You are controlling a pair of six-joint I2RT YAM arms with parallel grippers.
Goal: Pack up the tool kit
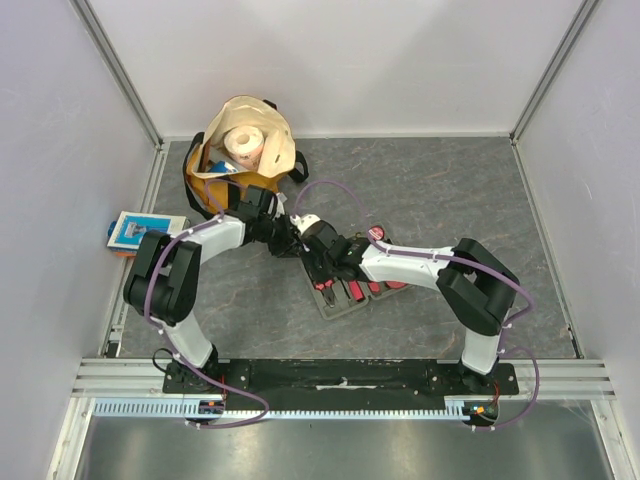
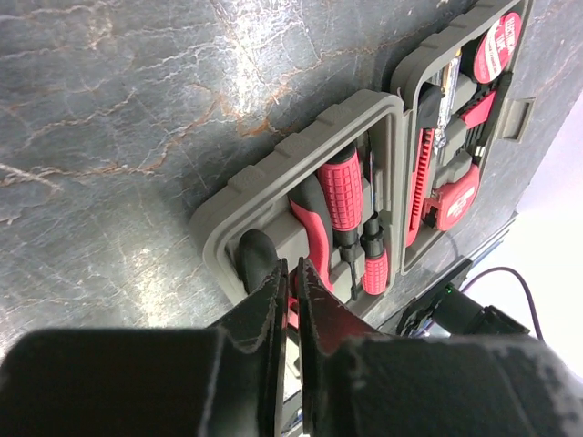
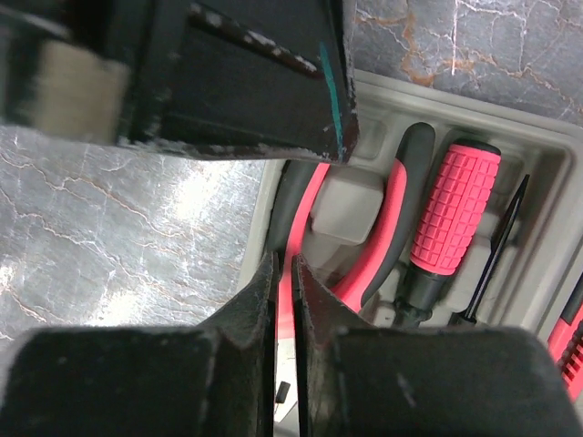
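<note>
- Top view: the grey tool case [image 1: 332, 306] lies open on the bench [image 1: 450, 190], with red-and-black tools in its moulded slots.
- The left arm [image 1: 220, 235] and the right arm [image 1: 405, 265] reach in from either side. Their dark wrists crowd together over the case's far-left end and hide that part of it.
- Beyond the case's far-left end stands a tan-and-yellow bag [image 1: 250, 180] holding a paper roll [image 1: 243, 143]. A blue-and-white packet [image 1: 135, 230] lies well to the left of the case, at the bench's edge.
- Left wrist view: the left claw [image 2: 291, 273] is at the end of the near half of the case. It is clenched to a narrow slit just above the pliers [image 2: 314, 228], holding nothing, with a red strip of handle showing between its fingers [image 2: 273, 296].
- The pliers lie in their slot in this half of the case. Just beside them sit a fat red-grip screwdriver [image 2: 342, 191] and one slimmer screwdriver [image 2: 373, 264].
- The other half of the case holds a round tape measure [image 2: 501, 45] at its far end, along with more red-and-grey tools.
- Right wrist view: the right claw [image 3: 287, 269] is also clenched on nothing, over the pliers. One grey-and-red handle runs beneath its closed fingertips, while the other handle curves alongside, inside the case.
- The left claw fills the top of this view, just above the same end of the case.
</note>
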